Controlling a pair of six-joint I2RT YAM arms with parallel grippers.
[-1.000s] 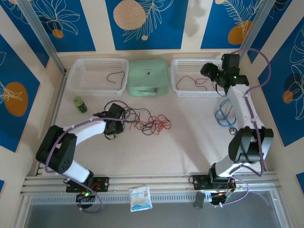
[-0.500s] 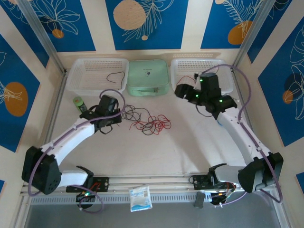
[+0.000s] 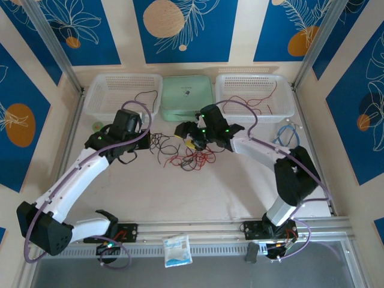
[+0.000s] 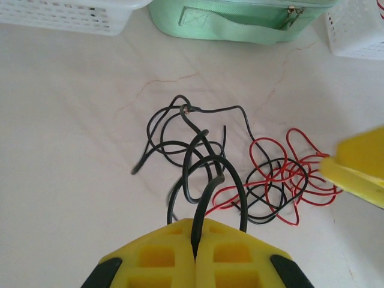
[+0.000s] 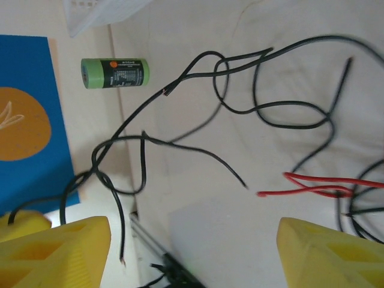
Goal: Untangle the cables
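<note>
- Overhead view of a pale worktop point(image 3: 180, 192) with two robot arms reaching in from its near edge; a tangle of cables point(image 3: 187, 157), thin red and black wires, lies in the middle, near a mint-green case point(image 3: 187, 96) at the back.
- Left tool point(image 4: 195, 240): clenched on a black cable point(image 4: 198, 219) at the left side of the tangle; the wire rises from the pinched yellow fingers, arches into a loop and runs on into the heap.
- Right tool point(image 3: 191, 141): released, yellow fingers spread wide, hanging over the far edge of the tangle; it grasps nothing.
- Done, as far as can be judged: a single black wire point(image 3: 147, 96) lies in the left basket point(image 3: 96, 102); red wires point(image 3: 252, 102) lie in the right basket point(image 3: 288, 102); these look already sorted by colour.
- Left to do: the heap on the worktop; its left half is loose black loops, tangled with one another and hard to follow; its right half is red and black loops crossing one another many times; how many wires it holds cannot be told.
- Judgement: the task is partway through, with the knotted red-and-black part yet to be pulled apart.
- Also present, apart from the tangle: a green roll point(image 5: 114, 72) by the left wall; a light-blue coil point(image 3: 287, 137) on the right.
</note>
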